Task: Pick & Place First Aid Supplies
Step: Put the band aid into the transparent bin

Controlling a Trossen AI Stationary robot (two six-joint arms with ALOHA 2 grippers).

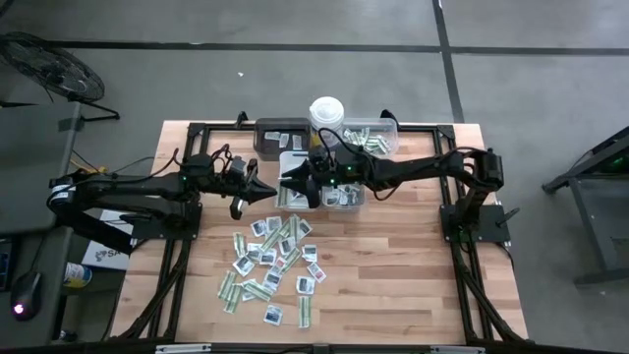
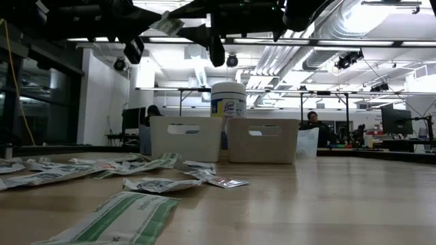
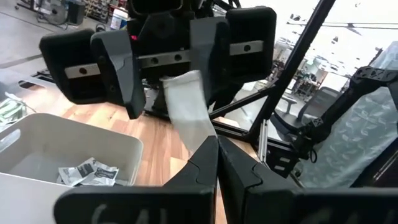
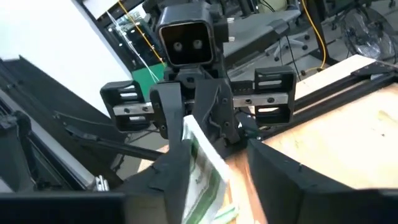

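Strip (image 3: 186, 115) between left claw (image 3: 214, 158), shut.

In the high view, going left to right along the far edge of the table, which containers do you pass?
Dark tray → white canister → clear tray holding green-and-white strips.

wooden table (image 1: 393, 285) carries scattered packets (image 1: 270, 261), trays (image 1: 280, 138), canister (image 1: 325, 112).

Two arms (image 1: 128, 197), one canister (image 1: 325, 110), four trays (image 1: 279, 138), roughly two dozen packets (image 1: 270, 258) on table (image 1: 393, 285).
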